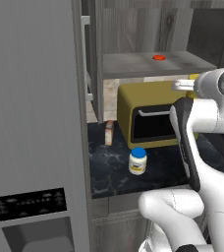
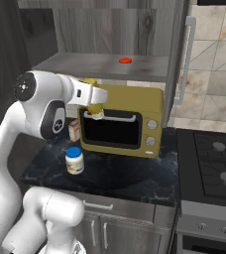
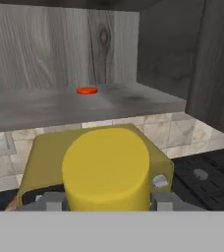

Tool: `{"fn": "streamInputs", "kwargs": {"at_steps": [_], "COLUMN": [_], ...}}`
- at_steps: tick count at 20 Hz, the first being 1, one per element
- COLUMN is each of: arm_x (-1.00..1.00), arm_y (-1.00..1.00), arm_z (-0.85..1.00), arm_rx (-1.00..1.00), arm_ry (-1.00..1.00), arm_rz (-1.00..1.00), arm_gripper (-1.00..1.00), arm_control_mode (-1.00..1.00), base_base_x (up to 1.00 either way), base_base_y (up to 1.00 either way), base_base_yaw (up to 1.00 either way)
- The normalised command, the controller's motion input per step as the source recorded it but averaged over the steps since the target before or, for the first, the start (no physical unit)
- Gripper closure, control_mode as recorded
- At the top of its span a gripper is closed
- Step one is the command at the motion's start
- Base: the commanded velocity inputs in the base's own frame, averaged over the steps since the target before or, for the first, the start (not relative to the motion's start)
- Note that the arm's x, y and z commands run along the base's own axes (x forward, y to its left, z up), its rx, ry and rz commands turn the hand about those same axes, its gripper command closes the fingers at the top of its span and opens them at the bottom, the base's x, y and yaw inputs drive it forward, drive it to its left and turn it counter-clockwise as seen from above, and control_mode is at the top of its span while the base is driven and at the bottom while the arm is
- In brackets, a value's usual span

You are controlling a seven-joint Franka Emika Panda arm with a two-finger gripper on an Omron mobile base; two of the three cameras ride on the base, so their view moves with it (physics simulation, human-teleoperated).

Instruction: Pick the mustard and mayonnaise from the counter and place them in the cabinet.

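Observation:
My gripper (image 3: 106, 201) is shut on the mustard (image 3: 105, 167), whose yellow round end sits between the two fingers (image 3: 50, 201). From the right base view the gripper (image 2: 95, 98) holds the mustard (image 2: 96, 107) in front of the toaster oven's top, below the cabinet shelf (image 2: 85, 64). The same shelf (image 3: 45, 106) lies ahead and above in the hand view. The mayonnaise (image 1: 138, 161) (image 2: 75, 160), a white jar with a blue lid, stands upright on the black counter (image 1: 109, 170) (image 2: 130, 173). The gripper (image 1: 183, 85) and a bit of the mustard (image 1: 195, 77) also show in the left base view.
An olive-yellow toaster oven (image 2: 135, 119) (image 1: 143, 110) stands under the cabinet (image 1: 133, 64). A red-orange disc (image 2: 125, 60) (image 3: 87, 90) lies on the shelf. A small tan box (image 1: 108, 133) stands left of the oven. A stove (image 2: 214, 158) is at right, a grey fridge (image 1: 30, 123) at left.

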Motion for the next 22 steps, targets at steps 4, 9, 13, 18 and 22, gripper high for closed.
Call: {"fn": "streamInputs", "kwargs": {"at_steps": [4, 9, 13, 18, 22], "arm_x": [0.0, 0.05, 0.17, 0.28, 0.22], "arm_y": [-0.11, -0.15, -0.12, -0.08, -0.08], "arm_z": [0.49, 0.27, 0.13, 0.13, 0.33], "arm_rx": [0.02, 0.03, 0.0, 0.0, 0.0], "arm_ry": [-0.15, -0.09, -0.02, 0.0, 0.0], "arm_rz": [0.0, 0.0, 0.0, 0.0, 0.0], "arm_gripper": [1.0, 1.0, 1.0, 1.0, 1.0], "arm_control_mode": [-1.0, -1.0, -1.0, -1.0, -1.0], "base_base_x": [0.0, 0.0, 0.0, 0.0, 0.0], "base_base_y": [0.0, 0.0, 0.0, 0.0, 0.0], "base_base_yaw": [0.0, 0.0, 0.0, 0.0, 0.0]}}
